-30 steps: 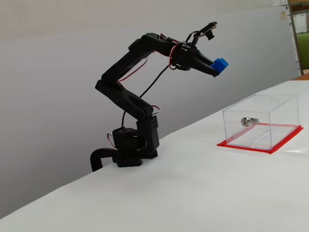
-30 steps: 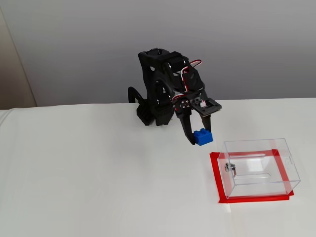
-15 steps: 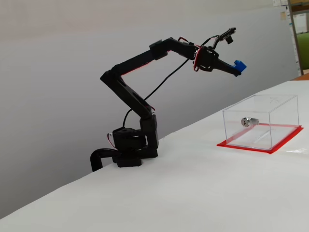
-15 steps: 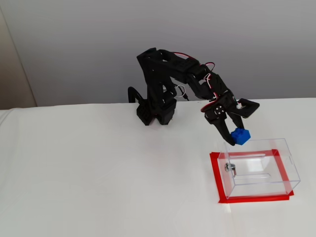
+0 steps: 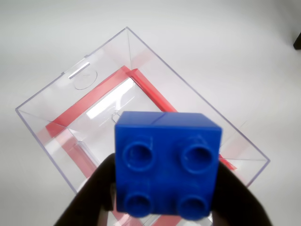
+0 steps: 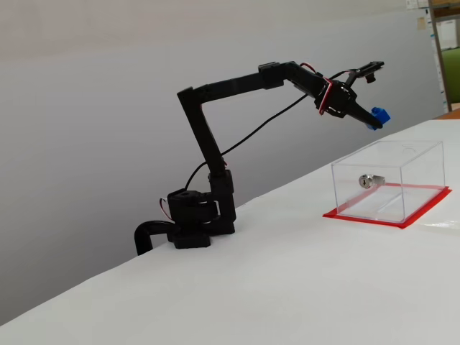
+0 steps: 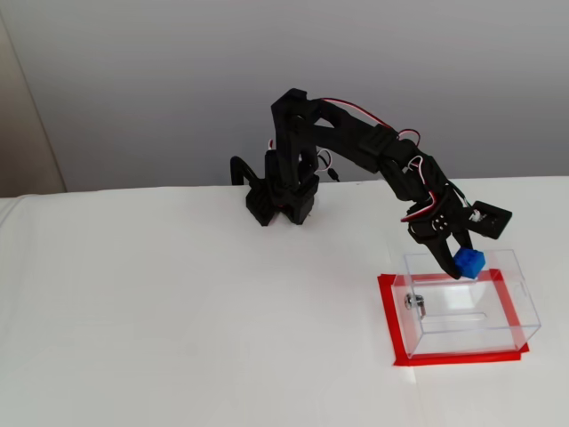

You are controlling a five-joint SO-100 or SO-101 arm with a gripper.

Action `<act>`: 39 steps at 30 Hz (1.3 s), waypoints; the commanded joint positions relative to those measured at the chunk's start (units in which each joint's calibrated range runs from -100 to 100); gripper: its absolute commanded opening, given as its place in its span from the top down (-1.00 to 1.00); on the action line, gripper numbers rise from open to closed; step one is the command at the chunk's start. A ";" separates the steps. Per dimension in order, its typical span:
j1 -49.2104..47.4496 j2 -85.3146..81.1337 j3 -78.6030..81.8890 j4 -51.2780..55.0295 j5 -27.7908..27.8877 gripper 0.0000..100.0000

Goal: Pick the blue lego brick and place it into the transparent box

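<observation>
The wrist view looks straight down, close over the transparent box (image 5: 141, 122). One fixed view stands low at table level, side-on and distant; the other faces the arm (image 7: 356, 151) from high in front. Both fixed views share the arm, box and table (image 6: 287, 287).

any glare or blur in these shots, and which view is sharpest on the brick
Wrist view: blue lego brick close and fairly sharp, white glare streaks on the transparent box. Both fixed views: soft, even light, brick tiny in the pincer, faint reflections on the box walls.
</observation>
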 commanded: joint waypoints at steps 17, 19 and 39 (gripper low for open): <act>-1.54 8.36 -12.32 -0.81 -0.17 0.63; -1.61 8.28 -12.32 -0.81 0.09 0.50; -1.54 7.52 -12.32 -0.90 0.30 0.42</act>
